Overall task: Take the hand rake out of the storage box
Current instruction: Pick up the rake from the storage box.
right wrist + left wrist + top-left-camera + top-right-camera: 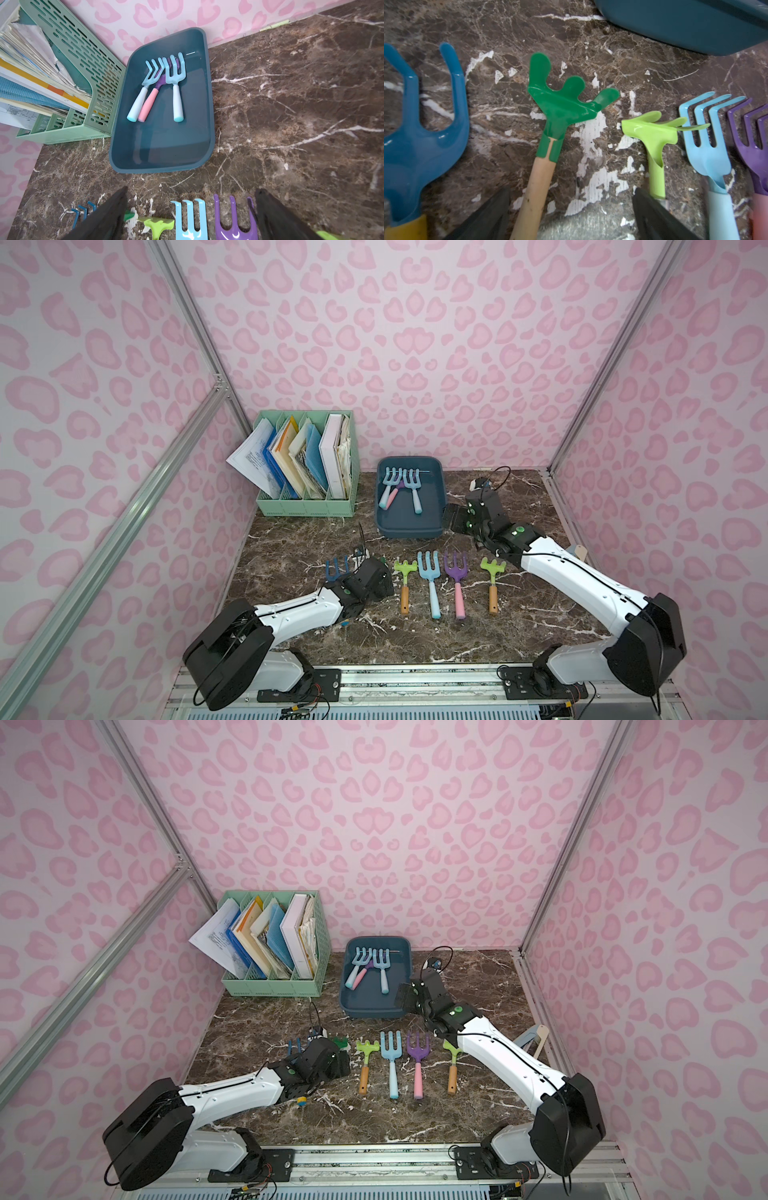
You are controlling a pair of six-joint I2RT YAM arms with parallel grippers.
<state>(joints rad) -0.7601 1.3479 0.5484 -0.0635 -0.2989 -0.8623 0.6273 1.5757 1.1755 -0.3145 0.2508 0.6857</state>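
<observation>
The dark teal storage box (409, 534) (374, 1013) (162, 143) stands at the back of the table. Three hand rakes lie in it: two light blue ones (176, 83) (143, 91) and a purple one with a pink handle (148, 106) between them. My right gripper (451, 518) (191, 214) hovers open by the box's near right corner, holding nothing. My left gripper (386, 580) (571, 216) sits low and open at the left of the row. A dark green rake's wooden handle (533, 197) lies loose between its fingers.
A row of rakes lies on the marble in front of the box: dark blue (336, 568), lime (405, 585), light blue (430, 585), purple (457, 585), lime (492, 580). A mint-green file rack of papers (307, 506) stands left of the box, against the wall.
</observation>
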